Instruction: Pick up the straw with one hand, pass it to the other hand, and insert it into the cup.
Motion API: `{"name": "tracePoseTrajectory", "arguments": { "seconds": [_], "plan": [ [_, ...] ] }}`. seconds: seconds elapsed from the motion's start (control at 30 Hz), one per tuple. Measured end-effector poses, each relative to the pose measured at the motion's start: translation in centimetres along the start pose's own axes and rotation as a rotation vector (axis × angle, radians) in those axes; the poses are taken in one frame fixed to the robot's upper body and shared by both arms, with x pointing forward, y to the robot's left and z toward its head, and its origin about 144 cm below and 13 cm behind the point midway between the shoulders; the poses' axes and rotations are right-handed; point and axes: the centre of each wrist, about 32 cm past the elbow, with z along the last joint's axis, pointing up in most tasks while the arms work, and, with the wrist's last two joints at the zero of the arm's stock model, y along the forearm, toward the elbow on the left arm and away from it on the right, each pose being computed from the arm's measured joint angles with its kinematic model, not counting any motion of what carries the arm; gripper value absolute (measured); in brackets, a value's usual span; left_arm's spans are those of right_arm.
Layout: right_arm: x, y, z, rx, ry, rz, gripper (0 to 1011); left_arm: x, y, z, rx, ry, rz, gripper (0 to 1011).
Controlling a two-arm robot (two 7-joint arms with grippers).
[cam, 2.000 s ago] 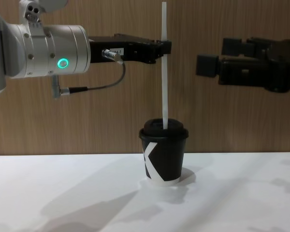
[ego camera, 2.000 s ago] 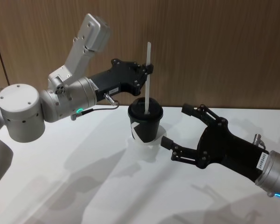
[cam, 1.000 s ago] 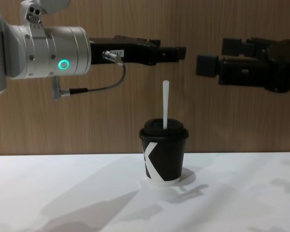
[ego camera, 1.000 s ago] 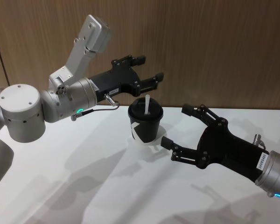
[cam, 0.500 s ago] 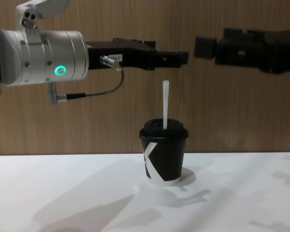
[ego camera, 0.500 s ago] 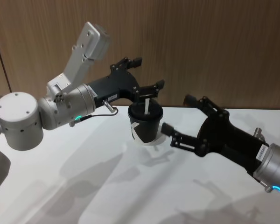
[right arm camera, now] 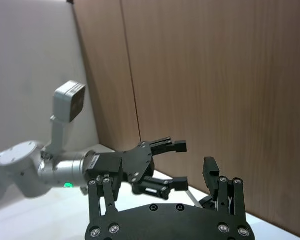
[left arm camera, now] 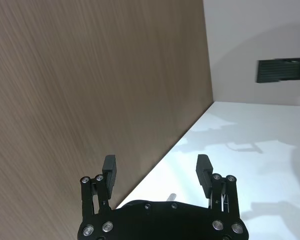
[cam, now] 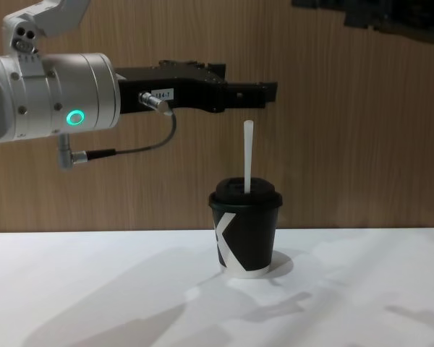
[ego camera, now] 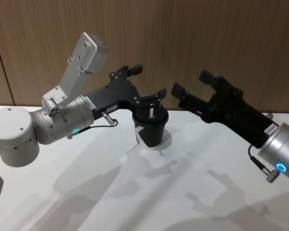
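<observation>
The black cup (ego camera: pixel 149 129) stands upright on the white table, its white mark facing me. The white straw (cam: pixel 247 155) stands through the lid (cam: pixel 245 194), about half a cup height showing above it. My left gripper (ego camera: pixel 148 83), with the silver wrist and green ring (cam: pixel 75 118), hovers open just above the straw's top, touching nothing. In the left wrist view its fingers (left arm camera: pixel 110 165) stand wide apart over the straw's tip (left arm camera: pixel 173 197). My right gripper (ego camera: pixel 190 83) hangs open and empty in the air, above and to the right of the cup.
The white table (ego camera: pixel 207 192) spreads around the cup, crossed by the arms' shadows. A brown wooden wall (ego camera: pixel 192 33) stands close behind it. The left arm's dark cable (cam: pixel 137 148) loops below its wrist.
The left gripper opened and the straw slid down into the cup. Since then the left gripper has drawn back slightly, and the right gripper has risen and moved back from the cup.
</observation>
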Motion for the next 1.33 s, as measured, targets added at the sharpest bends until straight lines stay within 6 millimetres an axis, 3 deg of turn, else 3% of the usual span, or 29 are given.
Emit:
{"name": "tracePoseTrajectory", "arguments": {
  "seconds": [0.37, 1.33],
  "plan": [
    [-1.1, 0.9, 1.3, -0.02, 0.127, -0.084, 1001, -0.6, 0.7, -0.2, -0.035, -0.004, -0.005, 1000],
    [-1.6, 1.2, 1.6, -0.062, 0.172, -0.083, 1001, -1.4, 1.3, -0.7, -0.1, -0.006, 0.021, 1000]
  ]
}}
